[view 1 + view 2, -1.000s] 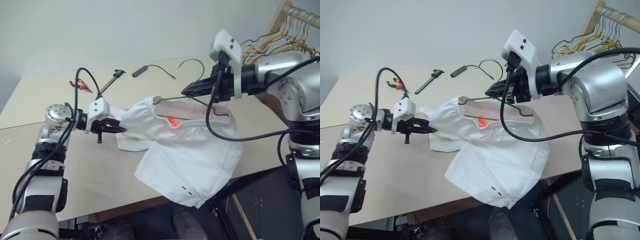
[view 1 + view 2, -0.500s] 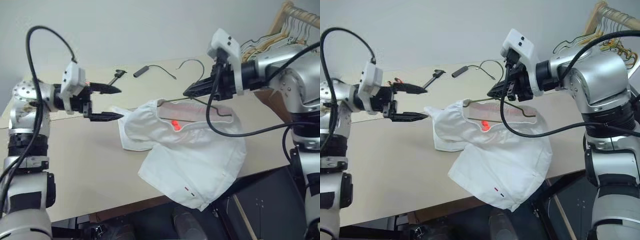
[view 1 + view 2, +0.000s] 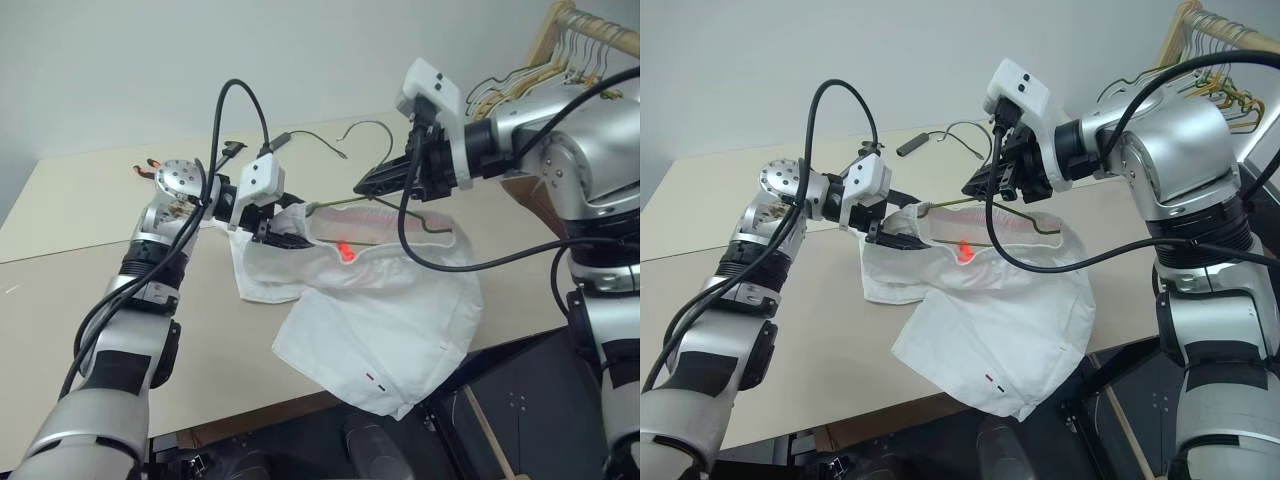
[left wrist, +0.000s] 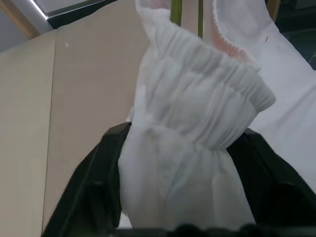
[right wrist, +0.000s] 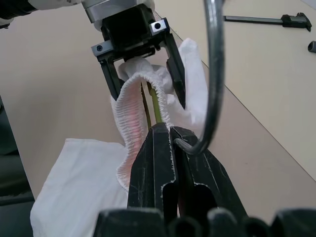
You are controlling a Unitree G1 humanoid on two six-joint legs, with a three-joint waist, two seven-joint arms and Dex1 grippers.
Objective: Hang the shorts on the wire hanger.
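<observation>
The white shorts (image 3: 380, 300) lie on the table (image 3: 70, 290), with one leg drooping over the front edge. An orange-red tag (image 3: 345, 252) shows inside the waistband and short dark marks (image 3: 375, 379) sit near the hem. My right gripper (image 3: 366, 187) is shut on the wire hanger (image 5: 215, 74) just below its hook and holds it above the shorts. The hanger's lower wire runs inside the raised waistband. My left gripper (image 3: 288, 232) has its fingers (image 5: 112, 74) closing around the gathered left end of the waistband (image 4: 207, 94), where the fabric bulges between them.
A black cable with a small stick (image 3: 283, 137), a black caliper (image 3: 236, 148) and orange-handled pliers (image 3: 142, 168) lie at the back of the table. A wooden rack of yellow and grey hangers (image 3: 590, 40) stands at the far right.
My left gripper swung right from beside the shorts, where it stood wide open, onto the waistband's left end and narrowed around it. The right gripper and hanger stayed put.
</observation>
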